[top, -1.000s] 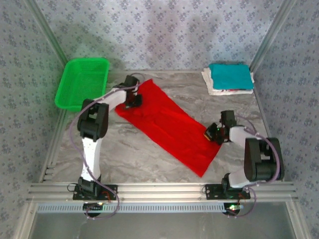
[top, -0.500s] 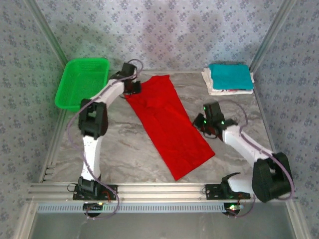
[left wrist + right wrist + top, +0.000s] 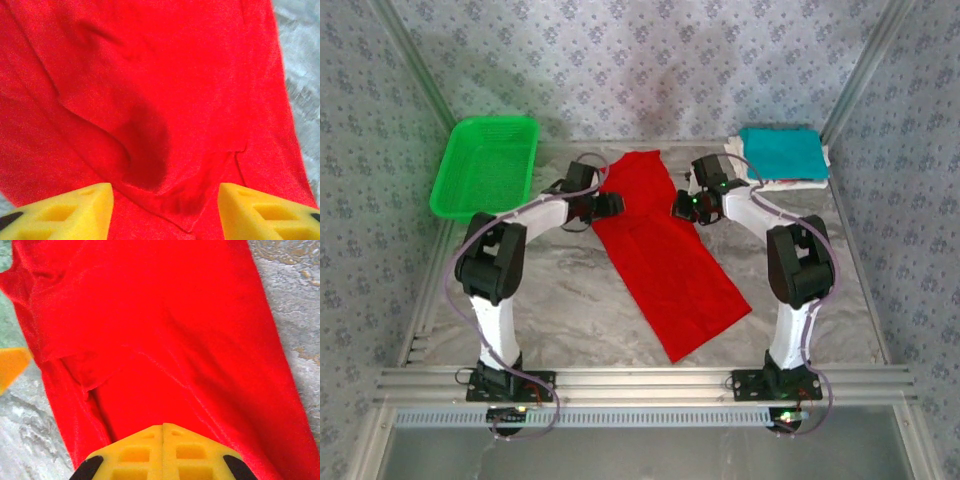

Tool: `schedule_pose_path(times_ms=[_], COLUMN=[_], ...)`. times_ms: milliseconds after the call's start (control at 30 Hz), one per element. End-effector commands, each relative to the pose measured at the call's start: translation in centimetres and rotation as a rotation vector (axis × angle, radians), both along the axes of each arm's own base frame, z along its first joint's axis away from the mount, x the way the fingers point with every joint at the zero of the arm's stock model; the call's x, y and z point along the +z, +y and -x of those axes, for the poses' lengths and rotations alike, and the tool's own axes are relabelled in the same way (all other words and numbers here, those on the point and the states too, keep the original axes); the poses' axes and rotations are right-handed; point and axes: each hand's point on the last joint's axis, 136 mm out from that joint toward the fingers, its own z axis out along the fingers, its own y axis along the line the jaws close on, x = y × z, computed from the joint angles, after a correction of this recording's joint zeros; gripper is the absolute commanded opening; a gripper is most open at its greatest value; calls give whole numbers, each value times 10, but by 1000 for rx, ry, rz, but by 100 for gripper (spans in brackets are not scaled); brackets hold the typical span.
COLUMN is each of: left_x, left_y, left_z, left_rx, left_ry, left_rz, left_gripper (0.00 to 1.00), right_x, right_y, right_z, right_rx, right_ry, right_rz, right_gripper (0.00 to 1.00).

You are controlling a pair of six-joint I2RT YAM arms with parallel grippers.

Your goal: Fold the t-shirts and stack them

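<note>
The grey marbled table (image 3: 570, 290) stands inside patterned walls, with a green mesh basket (image 3: 488, 121) at the far left corner. The red t-shirt (image 3: 665, 260) lies flat as a long strip, running from far centre to near centre-right. At the far right corner the teal t-shirt (image 3: 780, 153) lies folded on the whitish t-shirt (image 3: 745, 176).

The left gripper (image 3: 610, 205) sits at the far left edge of the red t-shirt, its jaws apart over wrinkled cloth. The right gripper (image 3: 682, 207) sits at the far right edge, jaws closed together. No cloth is pinched between them.
</note>
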Motion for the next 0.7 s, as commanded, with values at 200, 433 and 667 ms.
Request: schedule_pose_path(times_ms=[200, 433, 667], left_x=[-9, -9, 15], left_y=[-11, -8, 3], left_z=[-34, -49, -40], left_rx=[3, 3, 9], left_ry=[0, -13, 15], left_rz=[-15, -65, -195], left_gripper=[53, 11, 0], right_x=[12, 12, 12], right_y=[-17, -24, -27], right_z=[16, 21, 19], right_rx=[-14, -27, -37], right_ry=[-4, 2, 4], right_rz=[-27, -40, -49], right_gripper=[6, 6, 6])
